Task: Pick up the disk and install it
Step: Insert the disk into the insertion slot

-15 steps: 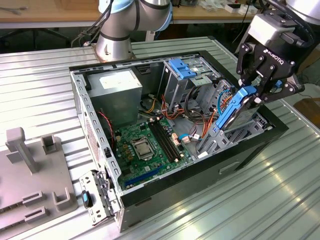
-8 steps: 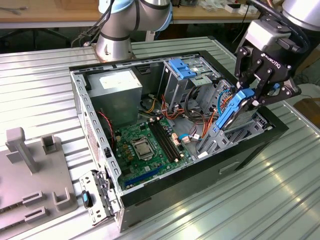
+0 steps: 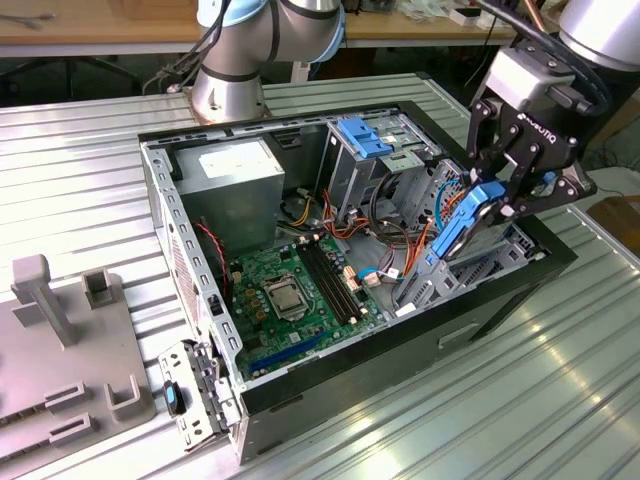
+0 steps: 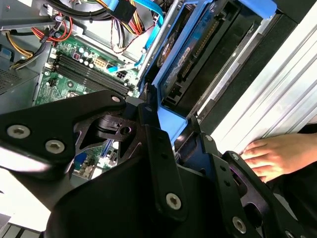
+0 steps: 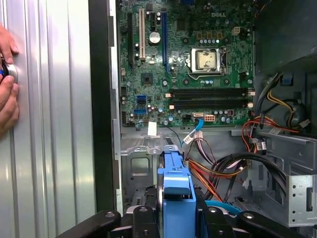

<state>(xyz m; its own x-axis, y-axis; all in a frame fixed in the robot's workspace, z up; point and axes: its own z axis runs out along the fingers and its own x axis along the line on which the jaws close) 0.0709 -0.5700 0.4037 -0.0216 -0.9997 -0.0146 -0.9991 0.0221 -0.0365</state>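
Observation:
My gripper (image 3: 497,195) is shut on the disk (image 3: 462,222), a grey drive in a bright blue carrier frame. It holds the disk on edge and tilted, over the open computer case (image 3: 500,300) at the exterior view's right, just above the metal drive cage (image 3: 425,280). In the second wrist view the disk (image 4: 198,54) runs away from the black fingers (image 4: 153,134) toward the case wall. In the first wrist view the disk's blue edge (image 5: 176,183) stands between the two fingers (image 5: 143,218), with the cage (image 5: 141,163) beyond it.
The green motherboard (image 3: 295,290) lies in the case floor, with bundles of cables (image 3: 400,240) beside the cage. A light-blue ribbed bracket (image 3: 365,135) sits at the case's back. A person's hands (image 5: 7,84) rest on the table outside the case. A grey fixture (image 3: 60,340) stands at the exterior view's left.

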